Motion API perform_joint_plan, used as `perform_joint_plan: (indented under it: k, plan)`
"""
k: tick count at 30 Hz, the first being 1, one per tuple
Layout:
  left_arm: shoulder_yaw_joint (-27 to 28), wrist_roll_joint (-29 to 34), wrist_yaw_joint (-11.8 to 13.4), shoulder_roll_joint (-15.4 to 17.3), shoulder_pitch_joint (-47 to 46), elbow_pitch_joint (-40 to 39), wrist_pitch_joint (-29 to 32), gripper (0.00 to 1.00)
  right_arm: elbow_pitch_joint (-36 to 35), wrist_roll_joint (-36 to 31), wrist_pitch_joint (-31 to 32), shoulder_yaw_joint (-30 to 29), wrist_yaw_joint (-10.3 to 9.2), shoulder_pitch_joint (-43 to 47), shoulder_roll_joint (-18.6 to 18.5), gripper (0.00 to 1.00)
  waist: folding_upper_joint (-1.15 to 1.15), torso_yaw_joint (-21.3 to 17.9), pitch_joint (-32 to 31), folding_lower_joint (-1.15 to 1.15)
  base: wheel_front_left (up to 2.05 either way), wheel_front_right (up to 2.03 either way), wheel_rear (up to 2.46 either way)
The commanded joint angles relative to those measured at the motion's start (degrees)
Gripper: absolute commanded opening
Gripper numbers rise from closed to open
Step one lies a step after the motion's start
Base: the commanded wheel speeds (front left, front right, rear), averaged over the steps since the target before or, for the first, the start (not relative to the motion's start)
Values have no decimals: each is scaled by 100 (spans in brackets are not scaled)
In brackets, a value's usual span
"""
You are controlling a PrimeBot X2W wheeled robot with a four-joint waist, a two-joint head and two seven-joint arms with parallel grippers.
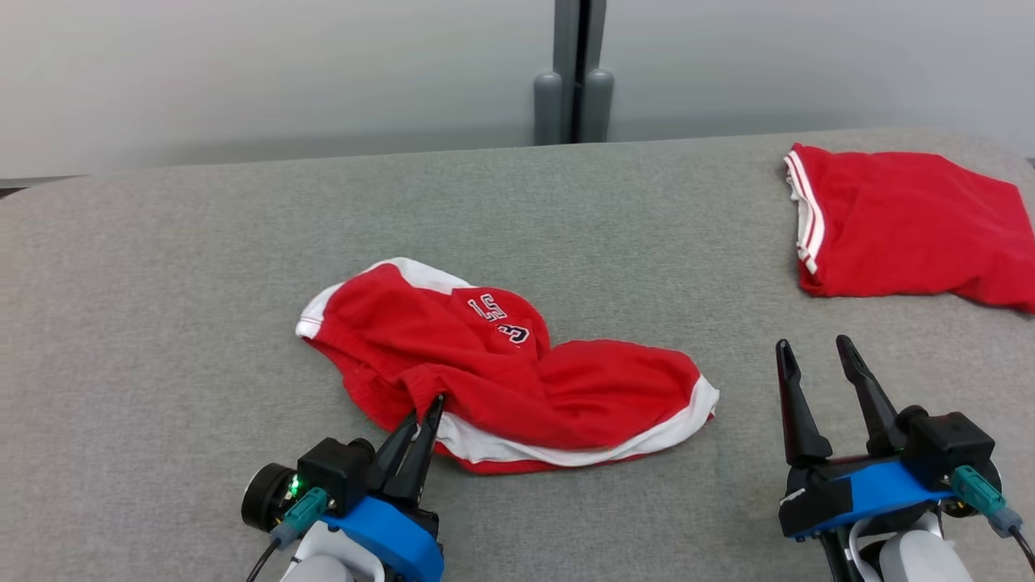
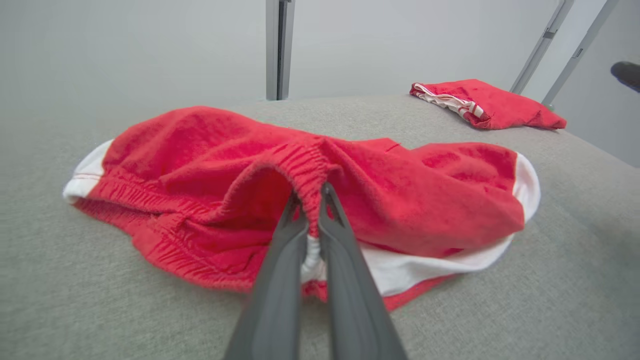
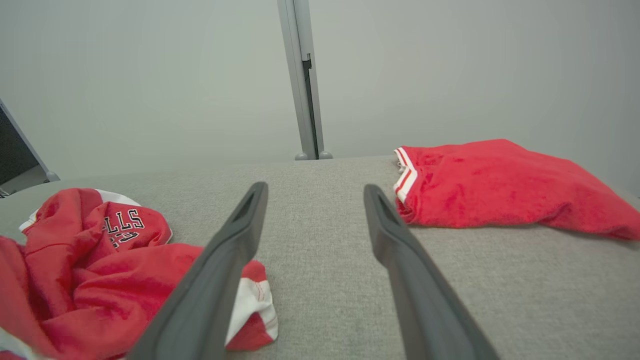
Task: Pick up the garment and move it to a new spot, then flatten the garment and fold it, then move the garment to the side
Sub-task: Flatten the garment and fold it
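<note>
The left gripper (image 1: 428,408) and right gripper (image 1: 813,343) have long dark tapered fingers (image 1: 796,404), blue mounts (image 1: 396,537), black camera blocks (image 1: 958,444), teal cable plugs (image 1: 974,485) and pale forearms (image 1: 914,558).

The head view looks down on the garment (image 1: 501,380) from its near side, across the bench (image 1: 162,283). The left wrist view sits low, close against the garment's near edge. The right wrist view sits low to the garment's right, farther off. All share the garment and the folded red cloth (image 1: 906,226) beyond.
</note>
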Motion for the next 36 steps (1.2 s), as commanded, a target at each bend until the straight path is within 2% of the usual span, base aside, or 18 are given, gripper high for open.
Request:
perform_joint_plan:
  k: [1, 8, 11, 16, 17, 18, 19, 30, 36]
  plan:
    - [33, -42, -6, 46, 99, -51, -14, 0, 5, -15, -28, 0, 3, 38, -7, 100, 0, 33, 2, 0, 0, 0, 0]
    - [133, -154, -6, 230, 575, -541, -13, 0, 122, 8, -28, -11, 2, 40, -8, 100, 0, 287, -19, 0, 0, 0, 0]
    - [233, -171, -6, 313, 769, -492, -14, 0, 171, 1, -28, -17, 2, 29, -7, 100, 0, 351, -4, 0, 0, 0, 0]
    - [377, -210, -6, 263, 897, -273, -14, 0, 249, -8, -28, -6, 2, 10, -8, 100, 0, 393, 2, 0, 0, 0, 0]
    - [425, -213, -6, 241, 887, -249, -14, 31, 259, -10, -28, -3, 3, 11, -8, 100, 0, 395, -4, 0, 0, 0, 0]
    - [444, -175, -6, 234, 880, -224, -14, 94, 273, -11, -28, 4, 2, 11, -8, 100, 0, 393, -13, 0, 0, 0, 0]
    - [490, -125, -6, 202, 859, -250, -14, 100, 287, -15, -28, 5, 2, 15, -8, 100, 0, 391, -26, 0, 0, 0, 0]
    - [1058, 226, -6, 13, 1118, -1409, -13, 100, 319, -51, -28, -74, 2, 97, -7, 100, 0, 424, -202, 0, 0, 0, 0]
    - [1417, 372, -5, 9, 1189, -1596, -14, 100, 326, -34, -28, -33, 2, 114, -7, 100, 0, 403, -312, 0, 0, 0, 0]
